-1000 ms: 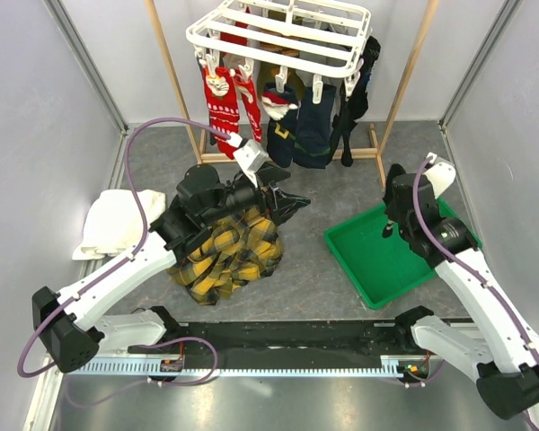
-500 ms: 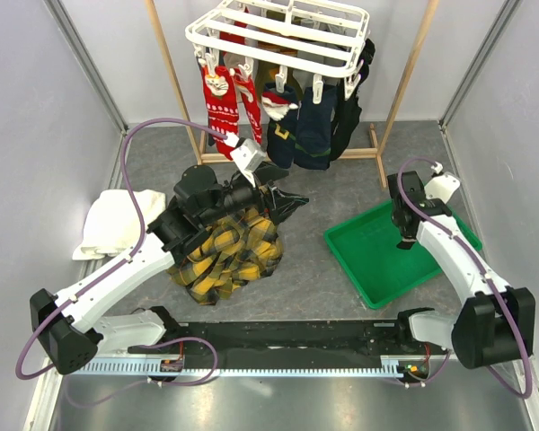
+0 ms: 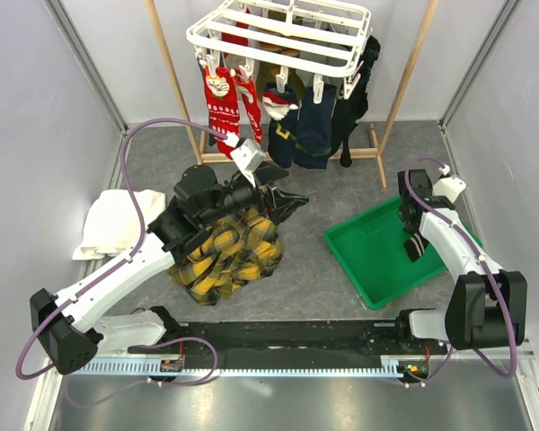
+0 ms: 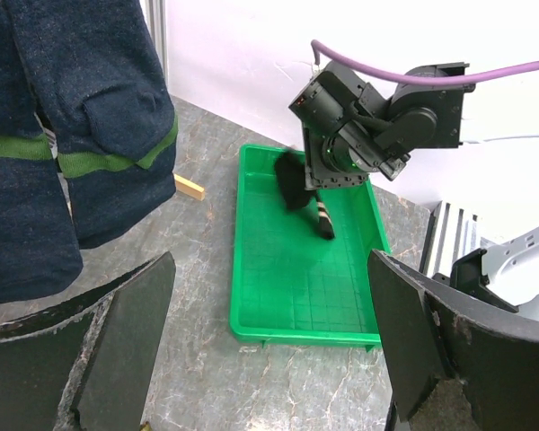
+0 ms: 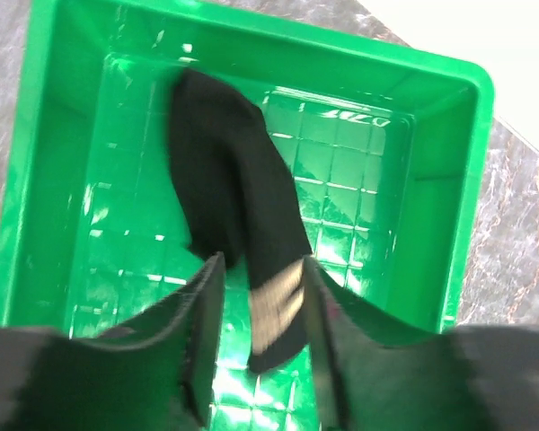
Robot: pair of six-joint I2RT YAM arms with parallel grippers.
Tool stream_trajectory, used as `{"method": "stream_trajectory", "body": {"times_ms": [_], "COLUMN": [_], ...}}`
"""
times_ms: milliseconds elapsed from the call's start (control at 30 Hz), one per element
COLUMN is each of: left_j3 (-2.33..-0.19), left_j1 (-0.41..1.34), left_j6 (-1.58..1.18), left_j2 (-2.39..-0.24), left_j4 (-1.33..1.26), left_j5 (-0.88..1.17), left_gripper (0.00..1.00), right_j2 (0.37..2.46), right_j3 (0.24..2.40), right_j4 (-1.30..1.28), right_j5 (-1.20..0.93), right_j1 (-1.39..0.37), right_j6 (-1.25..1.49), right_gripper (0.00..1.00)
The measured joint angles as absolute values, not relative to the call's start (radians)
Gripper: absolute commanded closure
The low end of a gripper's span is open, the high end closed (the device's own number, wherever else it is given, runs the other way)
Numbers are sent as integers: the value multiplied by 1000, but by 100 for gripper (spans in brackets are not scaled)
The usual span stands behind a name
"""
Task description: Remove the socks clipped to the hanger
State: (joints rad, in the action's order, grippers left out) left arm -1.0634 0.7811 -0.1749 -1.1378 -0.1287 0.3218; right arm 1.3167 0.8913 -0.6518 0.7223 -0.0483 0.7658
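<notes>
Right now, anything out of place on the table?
Two things: a yellow-black plaid cloth lies heaped under the left arm, and a white towel sits crumpled near the left wall. Neither is in the green tray with the black sock.

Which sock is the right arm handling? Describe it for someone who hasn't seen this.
Find the green tray on the right of the overhead view. Over it, just released from the right gripper's jaws, is a sock: black with pale stripes near one end, while the other socks hang clipped to the hanger.
</notes>
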Motion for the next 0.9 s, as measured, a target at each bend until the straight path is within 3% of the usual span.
{"method": "stream_trajectory", "body": {"times_ms": [233, 467, 633, 800, 900], "left_j3": [-1063, -1063, -1061, -1056, -1056], "left_j1": [781, 781, 781, 781, 781], "left_j6": [-175, -175, -175, -175, -175], "left_j2": [-1138, -1138, -1138, -1138, -1138], "left_j4": [-129, -129, -129, -130, -130], "left_j5": [322, 322, 322, 323, 323], "left_gripper": [5, 5, 5, 5, 5], "right_j2": [1243, 1156, 1079, 1074, 1117], "right_j3": [960, 1003, 947, 898, 911], "right_j4": [-645, -437, -107, 193, 294], "right_j5": [617, 210, -122, -289, -358], "right_j1": [-48, -46, -49, -48, -48], "right_j6": [669, 445, 385, 315, 275], "right_gripper": [40, 34, 24, 11, 10]}}
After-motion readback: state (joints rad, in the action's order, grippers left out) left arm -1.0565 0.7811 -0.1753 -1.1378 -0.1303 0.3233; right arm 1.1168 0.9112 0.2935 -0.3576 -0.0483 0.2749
